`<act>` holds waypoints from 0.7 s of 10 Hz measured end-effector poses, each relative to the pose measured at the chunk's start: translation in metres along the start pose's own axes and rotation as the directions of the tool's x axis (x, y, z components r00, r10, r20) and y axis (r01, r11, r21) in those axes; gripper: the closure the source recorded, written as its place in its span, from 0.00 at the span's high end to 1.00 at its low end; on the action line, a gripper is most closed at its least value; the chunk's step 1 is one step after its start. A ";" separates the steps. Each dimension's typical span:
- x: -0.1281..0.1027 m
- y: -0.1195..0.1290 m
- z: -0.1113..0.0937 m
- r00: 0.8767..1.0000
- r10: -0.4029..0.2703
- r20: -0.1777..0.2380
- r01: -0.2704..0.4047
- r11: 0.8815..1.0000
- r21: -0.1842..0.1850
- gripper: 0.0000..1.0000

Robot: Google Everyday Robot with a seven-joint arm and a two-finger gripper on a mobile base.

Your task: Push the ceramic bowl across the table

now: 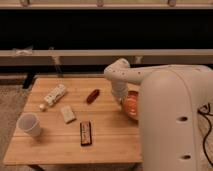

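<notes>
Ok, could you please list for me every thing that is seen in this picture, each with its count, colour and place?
table: one, light wood with a plank top, centre of the view.
ceramic bowl: one, orange-red, near the table's right edge, partly hidden by the arm.
paper cup: one, white, upright, front left of the table.
bar: one, dark, lying flat, front middle.
small packet: one, pale, left of the middle.
bottle: one, white, lying on its side, back left.
oblong thing: one, dark red, back middle.
cable: one, dark, far right.
arm: one, white, fills the right side.
gripper: one, white, pointing down at the bowl's left rim.
</notes>
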 end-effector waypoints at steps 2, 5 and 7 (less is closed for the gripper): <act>-0.029 0.033 0.009 0.999 -0.053 0.011 0.053 0.999 -0.013 0.00; -0.055 0.089 0.010 0.989 -0.143 0.029 0.144 0.988 -0.059 0.00; -0.052 0.133 0.006 0.975 -0.220 0.036 0.222 0.970 -0.094 0.00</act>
